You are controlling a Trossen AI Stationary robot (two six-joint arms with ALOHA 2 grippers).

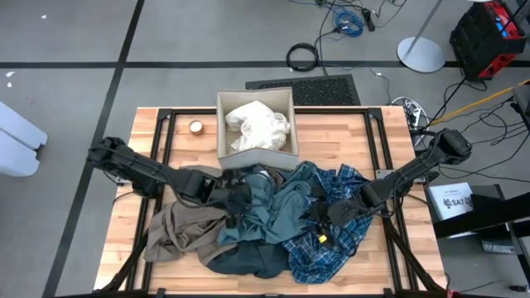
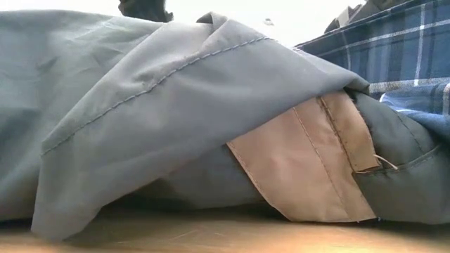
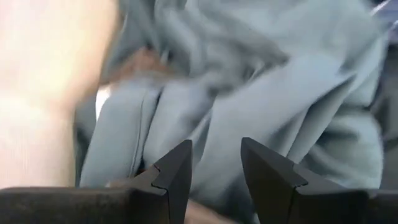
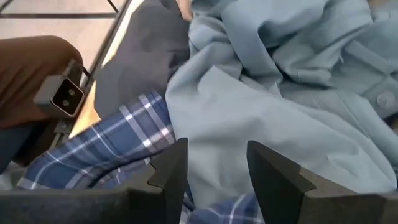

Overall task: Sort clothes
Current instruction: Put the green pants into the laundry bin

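Note:
A pile of clothes lies on the wooden table (image 1: 373,132). It has a tan-brown garment (image 1: 175,230) at the left, a teal-grey shirt (image 1: 273,207) in the middle, a blue plaid shirt (image 1: 335,236) at the right and a dark slate piece (image 1: 248,258) at the near edge. Cream-white pieces (image 1: 258,126) lie in the beige fabric box (image 1: 222,124) behind the pile. My left gripper (image 1: 238,204) is open, above the teal-grey shirt's left part (image 3: 249,106). My right gripper (image 1: 319,217) is open, above where the teal-grey shirt (image 4: 261,118) meets the plaid shirt (image 4: 118,149). My left gripper points at the teal-grey shirt's folds (image 3: 214,149), which fill the gap between its two fingers. Whether the fingers touch the cloth, I cannot tell. My right gripper points at the teal-grey shirt's edge (image 4: 211,155) over the plaid shirt. Whether it touches, I cannot tell.
A small round object (image 1: 196,127) sits on the table left of the box. Black frame rails (image 1: 166,141) run along the table's sides. In the low view the teal-grey shirt (image 2: 140,105) and a tan piece (image 2: 302,169) fill the near edge. Cables and a fan base lie on the floor beyond.

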